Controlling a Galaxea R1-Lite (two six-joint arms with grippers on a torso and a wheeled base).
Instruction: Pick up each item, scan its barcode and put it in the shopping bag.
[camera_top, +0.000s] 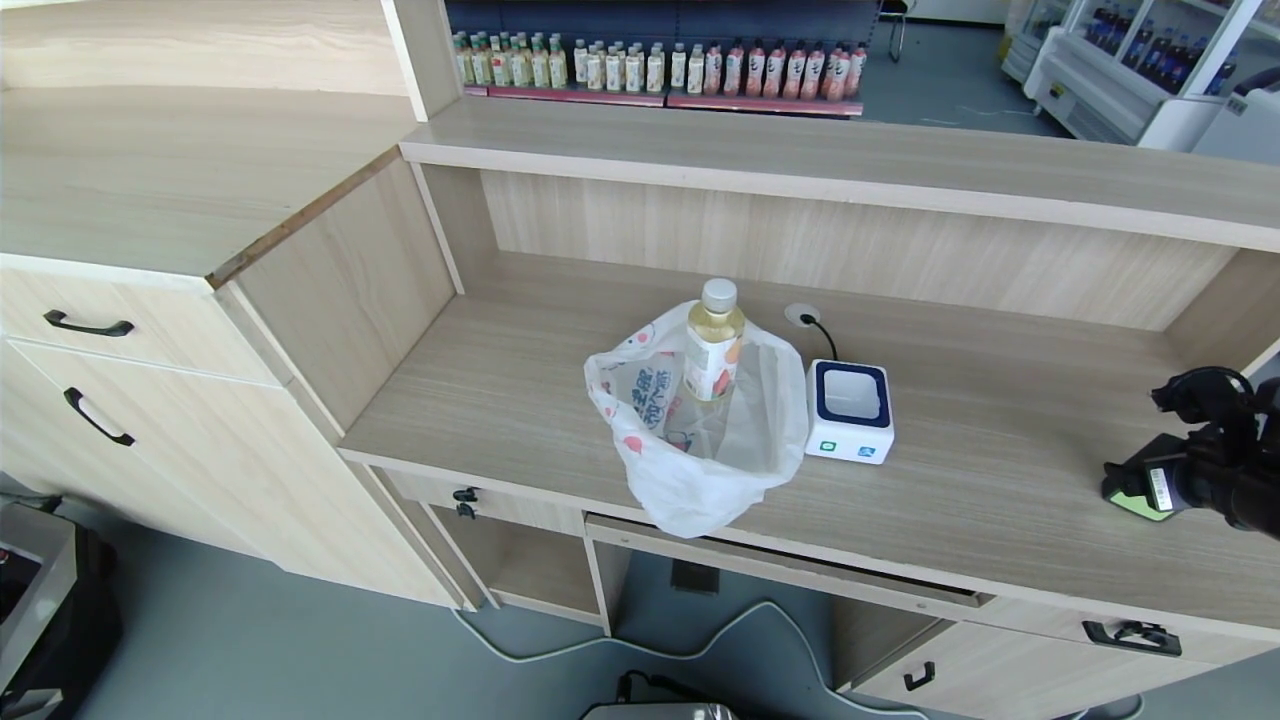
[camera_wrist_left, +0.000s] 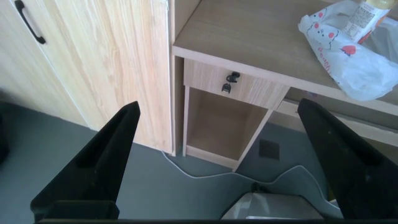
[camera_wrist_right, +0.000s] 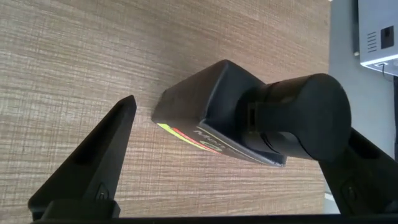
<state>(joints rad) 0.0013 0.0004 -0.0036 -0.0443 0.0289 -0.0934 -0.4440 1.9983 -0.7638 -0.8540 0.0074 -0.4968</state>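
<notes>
1. your right gripper is spread wide over the dark box, holding nothing yet; the box lies flat on the worktop at its far right, well apart from the scanner
2. this looks like the grasp step; centre the box between the fingers before you close, since one finger stands apart from it with bare wood between
3. close on the long sides and leave the white barcode label free; i judge you'll need that face turned to the scanner window
4. lift straight; a flat box may slide on smooth wood if nudged
5. the head view gives you the layout: scanner just beside the shopping bag, with a bottle upright inside
6. the right wrist view gives the finger gap; a dark rounded part overlaps the box, i can't tell what
7. the left wrist view has the left gripper wide and empty, down in front of the cabinets, the bag's edge drooping over the worktop front
</notes>
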